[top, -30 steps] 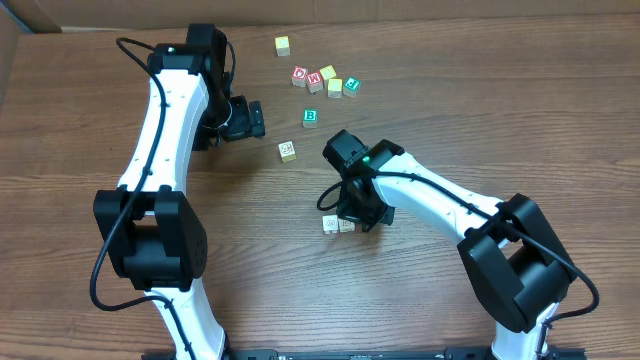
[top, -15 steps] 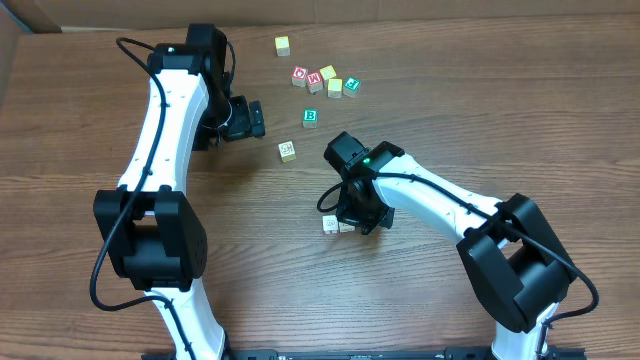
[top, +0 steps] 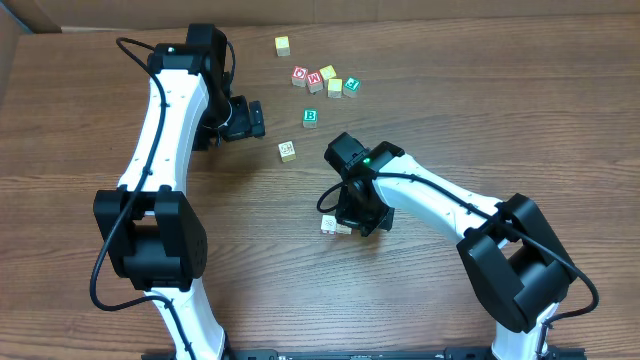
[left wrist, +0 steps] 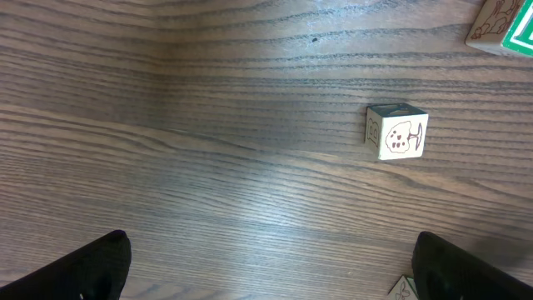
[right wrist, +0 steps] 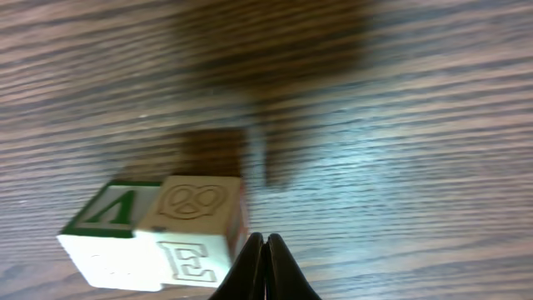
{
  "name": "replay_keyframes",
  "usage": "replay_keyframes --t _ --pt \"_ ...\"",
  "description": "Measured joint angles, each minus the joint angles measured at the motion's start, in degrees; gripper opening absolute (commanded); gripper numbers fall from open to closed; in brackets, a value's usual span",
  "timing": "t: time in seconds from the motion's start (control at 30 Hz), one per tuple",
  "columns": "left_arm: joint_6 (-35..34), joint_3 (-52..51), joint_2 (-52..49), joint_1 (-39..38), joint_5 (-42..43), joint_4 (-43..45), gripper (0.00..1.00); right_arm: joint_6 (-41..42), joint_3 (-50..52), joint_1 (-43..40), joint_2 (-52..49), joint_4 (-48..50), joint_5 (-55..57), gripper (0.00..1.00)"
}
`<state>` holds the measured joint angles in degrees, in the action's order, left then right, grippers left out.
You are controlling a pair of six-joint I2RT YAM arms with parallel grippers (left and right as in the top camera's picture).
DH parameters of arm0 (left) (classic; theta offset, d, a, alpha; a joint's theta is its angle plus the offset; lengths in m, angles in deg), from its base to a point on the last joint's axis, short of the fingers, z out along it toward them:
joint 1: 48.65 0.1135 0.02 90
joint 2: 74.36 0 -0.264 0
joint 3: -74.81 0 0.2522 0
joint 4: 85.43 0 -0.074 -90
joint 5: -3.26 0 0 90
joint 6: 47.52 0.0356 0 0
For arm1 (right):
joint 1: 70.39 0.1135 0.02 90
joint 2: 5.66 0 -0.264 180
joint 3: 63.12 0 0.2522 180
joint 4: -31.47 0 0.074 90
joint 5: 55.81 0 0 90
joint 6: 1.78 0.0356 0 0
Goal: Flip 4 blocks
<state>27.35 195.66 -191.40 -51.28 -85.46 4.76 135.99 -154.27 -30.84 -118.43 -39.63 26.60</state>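
Observation:
Two cream blocks lie side by side under my right arm: one with a green-marked top (right wrist: 108,208) (top: 329,226) and one with a pretzel face and an "E" face (right wrist: 196,218) (top: 344,229). My right gripper (right wrist: 264,243) (top: 356,219) is shut, holding nothing, its tips against the right side of the "E" block. A cream block with a tree picture (left wrist: 396,132) (top: 287,150) sits alone right of my left gripper (left wrist: 275,279) (top: 256,119), which is open and holds nothing. The green "B" block (top: 310,117) lies farther back.
At the back lie a red "O" cube (top: 299,75), a "W" cube (top: 315,79), two yellow cubes (top: 332,80), a green-faced cube (top: 352,86) and a lone yellow cube (top: 283,45). A green-edged cube (left wrist: 502,25) shows at the left wrist view's top right.
My right gripper has pressed slightly toward the pair of blocks, nudging them a little to the left. The left arm has not moved.

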Motion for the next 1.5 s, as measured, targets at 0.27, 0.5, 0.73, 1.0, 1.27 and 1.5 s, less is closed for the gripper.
replay_keyframes --t 0.27,0.5,0.73,1.0,1.27,1.5 --pt "-0.3 0.0 0.0 0.0 2.9 1.3 0.32 -3.0 0.0 -6.4 0.0 2.1 1.6 0.10" --pt "0.1 0.0 0.0 -1.6 10.6 2.6 0.26 -6.4 -0.1 -18.3 0.0 8.5 2.0 0.61" --pt "0.2 0.0 0.0 -7.1 13.4 4.0 0.86 -11.1 -0.1 -29.7 0.0 8.6 2.6 1.00" --pt "-0.8 0.0 0.0 -10.2 11.2 7.9 0.66 -13.1 -0.1 -33.1 0.0 7.4 2.7 1.00" --pt "-6.1 -0.1 -2.6 -14.6 -1.6 10.2 0.59 -13.3 -0.1 -33.1 0.0 7.8 2.7 1.00" --pt "-11.4 -0.2 -9.7 -14.6 -5.7 11.3 0.56 -13.3 -0.1 -33.1 0.0 7.8 2.7 1.00"
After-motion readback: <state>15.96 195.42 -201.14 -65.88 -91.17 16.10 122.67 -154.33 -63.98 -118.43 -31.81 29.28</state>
